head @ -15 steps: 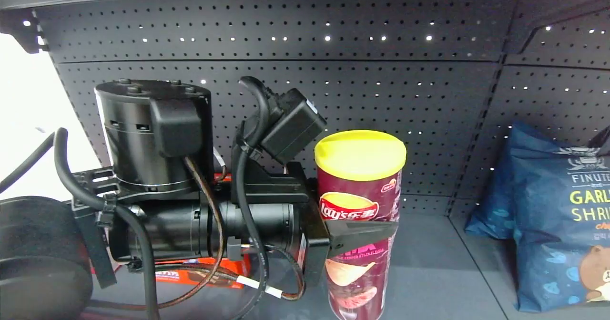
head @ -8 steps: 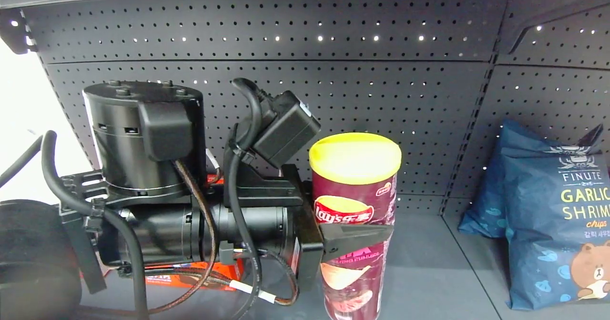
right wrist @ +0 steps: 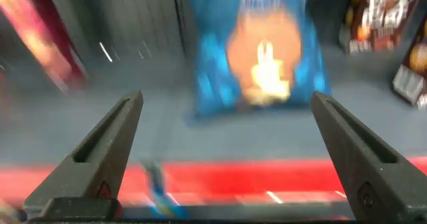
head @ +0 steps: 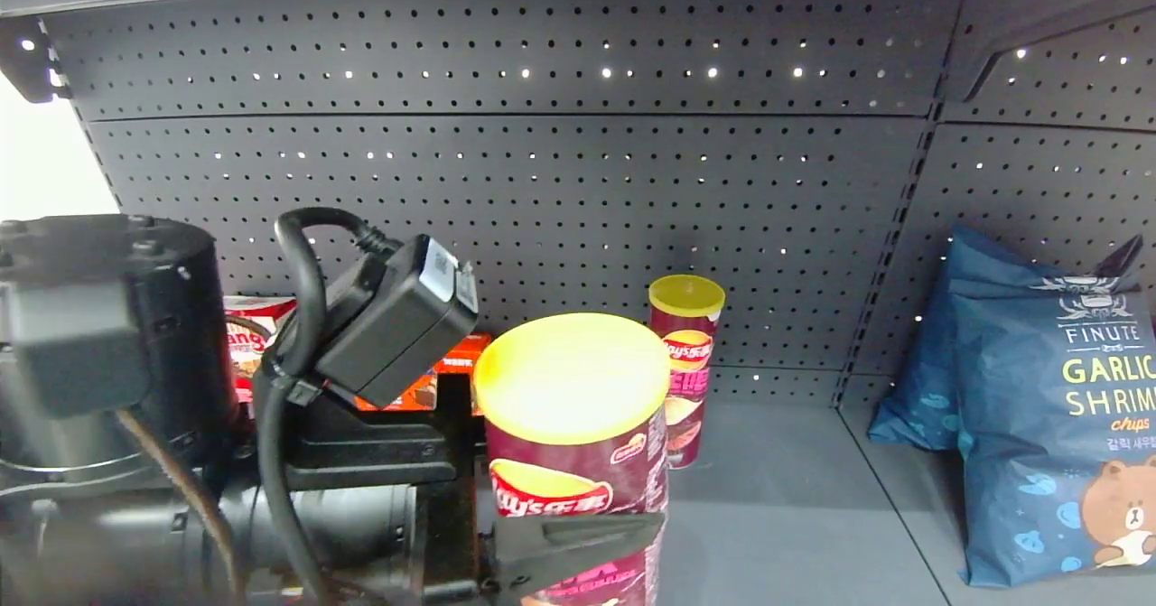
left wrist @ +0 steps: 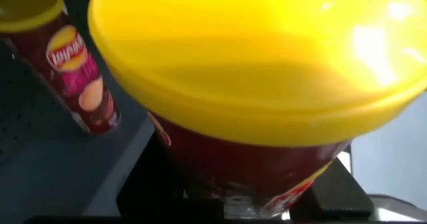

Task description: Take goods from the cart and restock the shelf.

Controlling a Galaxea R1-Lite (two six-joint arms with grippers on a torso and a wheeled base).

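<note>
Held can: maroon cylindrical chip can with a yellow plastic lid (head: 573,425), upright, at the front of the shelf, in front of and to the left of the standing can. Its base is out of view, so contact with the shelf board cannot be confirmed.
Left gripper (head: 591,534): black fingers pinch the held can at mid-body, one finger crossing its front face.
Standing can: second maroon chip can with a yellow lid (head: 686,371), upright on the shelf board near the back panel, apart from the held can.
Right gripper (right wrist: 227,154): grey fingers spread wide, nothing between them; a blurred blue bag (right wrist: 263,57) lies ahead of it.
Shelf: dark grey metal shelf board (head: 795,498) with a perforated back panel (head: 542,181).
Other stock: blue snack bags (head: 1057,407) at the right; orange-red cardboard boxes (head: 424,389) at the left rear, partly behind the left arm.
</note>
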